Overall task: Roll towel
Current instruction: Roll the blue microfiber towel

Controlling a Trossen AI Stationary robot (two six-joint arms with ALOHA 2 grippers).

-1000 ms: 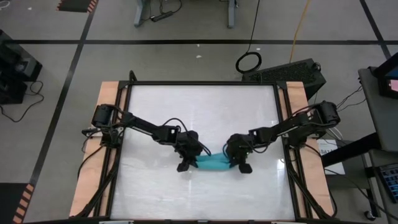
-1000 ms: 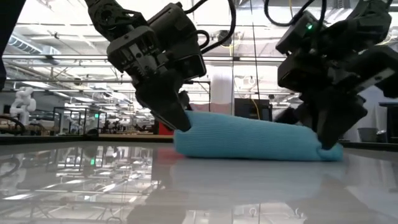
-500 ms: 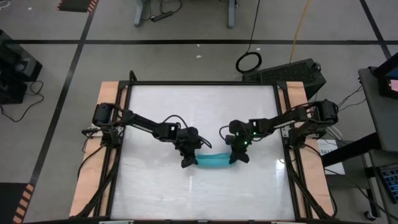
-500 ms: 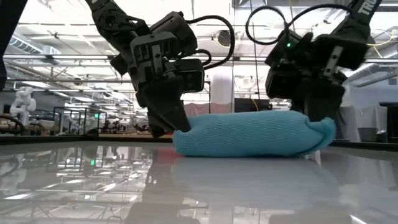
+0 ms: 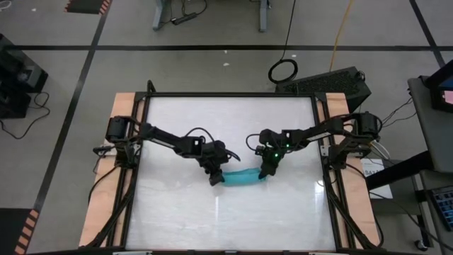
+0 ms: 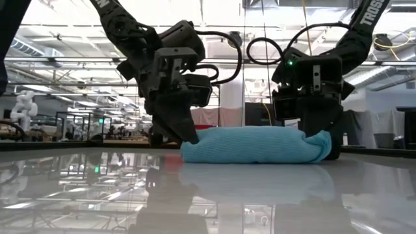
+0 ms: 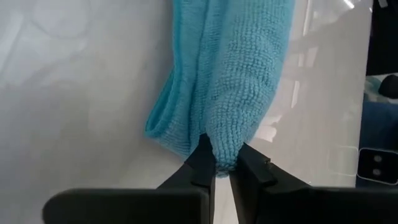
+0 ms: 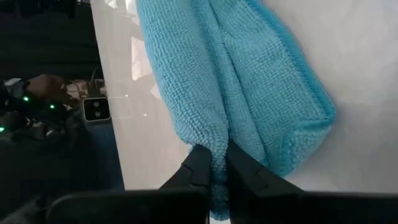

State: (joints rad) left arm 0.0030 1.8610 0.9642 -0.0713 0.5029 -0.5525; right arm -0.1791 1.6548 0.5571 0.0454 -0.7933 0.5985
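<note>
The towel (image 5: 242, 178), bunched into a short turquoise roll, lies just below the middle of the white table (image 5: 177, 212) in the high view, with the left gripper (image 5: 216, 177) pinching its left end and the right gripper (image 5: 264, 172) pinching its right end.

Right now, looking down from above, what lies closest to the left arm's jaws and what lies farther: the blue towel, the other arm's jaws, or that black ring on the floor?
1. The towel: pinched at its end by the left gripper, mid-table.
2. The right gripper: at the towel's opposite end.
3. The black ring: on the floor beyond the table's far edge.
</note>
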